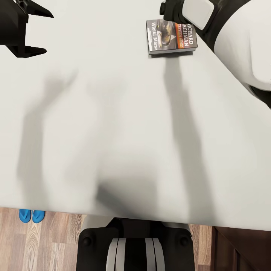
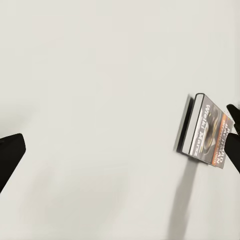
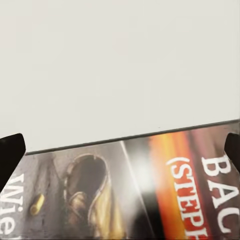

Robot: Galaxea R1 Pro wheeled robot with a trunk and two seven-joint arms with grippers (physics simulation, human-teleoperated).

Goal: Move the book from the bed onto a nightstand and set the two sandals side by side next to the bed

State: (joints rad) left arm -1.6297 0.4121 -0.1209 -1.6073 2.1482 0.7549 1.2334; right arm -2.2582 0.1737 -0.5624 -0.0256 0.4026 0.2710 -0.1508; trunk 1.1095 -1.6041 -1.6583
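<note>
The book [image 1: 171,36] lies flat on the bed's pale mattress [image 1: 124,124], far right in the head view, its dark and orange cover facing up. My right arm reaches over it. In the right wrist view the cover [image 3: 130,190] is very close, and my right gripper [image 3: 120,152] is open with a black fingertip [image 3: 10,155] at each side, holding nothing. My left gripper [image 1: 42,32] hovers open over bare mattress at the far left, with the book [image 2: 207,132] off to its side. Two blue sandals [image 1: 31,216] sit side by side on the floor at the bed's near edge.
The wood-plank floor [image 1: 56,244] runs along the near side of the bed. A dark brown nightstand [image 1: 241,248] shows at the near right corner. My own base [image 1: 135,244] stands against the bed's edge in the middle.
</note>
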